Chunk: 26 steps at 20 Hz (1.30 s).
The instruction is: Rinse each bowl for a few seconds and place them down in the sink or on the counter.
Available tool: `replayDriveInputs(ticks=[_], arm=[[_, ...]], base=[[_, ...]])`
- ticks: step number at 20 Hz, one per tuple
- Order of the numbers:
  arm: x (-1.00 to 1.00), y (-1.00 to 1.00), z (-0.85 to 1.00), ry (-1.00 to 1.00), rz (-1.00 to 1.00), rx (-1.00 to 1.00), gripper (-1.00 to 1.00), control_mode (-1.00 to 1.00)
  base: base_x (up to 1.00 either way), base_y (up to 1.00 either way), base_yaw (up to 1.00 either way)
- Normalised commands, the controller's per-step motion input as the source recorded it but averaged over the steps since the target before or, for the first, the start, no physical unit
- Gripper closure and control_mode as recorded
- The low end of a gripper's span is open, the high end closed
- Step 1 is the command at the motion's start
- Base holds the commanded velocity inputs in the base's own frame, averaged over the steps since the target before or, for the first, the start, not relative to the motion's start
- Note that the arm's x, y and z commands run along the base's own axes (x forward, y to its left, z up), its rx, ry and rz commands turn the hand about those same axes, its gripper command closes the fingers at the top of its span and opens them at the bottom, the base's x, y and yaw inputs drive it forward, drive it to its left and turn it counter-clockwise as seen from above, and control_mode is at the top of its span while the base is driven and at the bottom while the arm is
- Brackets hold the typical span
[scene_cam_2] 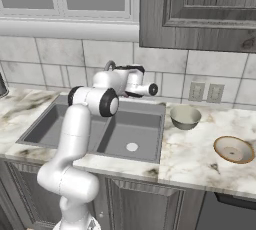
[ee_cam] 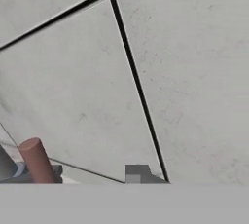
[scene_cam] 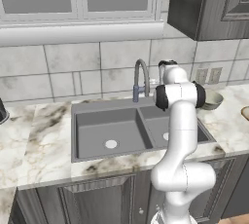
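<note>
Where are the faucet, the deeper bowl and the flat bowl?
faucet (scene_cam: 141,74): left base view, on the arched steel neck.
deeper bowl (scene_cam_2: 185,116): right base view, on its inside.
flat bowl (scene_cam_2: 233,149): right base view, on its inner face.

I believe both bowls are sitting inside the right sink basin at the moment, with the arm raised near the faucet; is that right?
Not quite. The right base view shows both bowls on the counter to the right of the sink, not in a basin: the deeper bowl beside the sink's edge, the shallow bowl further right. The arm is indeed raised near the faucet.
</note>
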Motion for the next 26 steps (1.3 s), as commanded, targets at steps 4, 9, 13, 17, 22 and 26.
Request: replayDriveInputs(ticks=[4,9,13,17,22,26], arm=[[0.0,-0.55,-0.21,0.12,-0.03,0.06,1.0,-1.0],[0.0,-0.48,-0.38,0.17,-0.02,0.07,1.0,-1.0],[0.0,-0.38,-0.56,0.24,-0.02,0.05,1.0,-1.0],[0.0,-0.28,-0.64,0.24,-0.03,0.01,1.0,-1.0],[-0.05,-0.26,-0.65,0.22,-0.04,0.0,1.0,-1.0],[-0.1,-0.28,-0.61,0.2,-0.04,0.0,1.0,-1.0]], base=[[0.0,0.0,0.0],[0.0,0.0,0.0],[0.0,0.0,0.0],[0.0,0.0,0.0],[0.0,0.0,0.0],[0.0,0.0,0.0]])
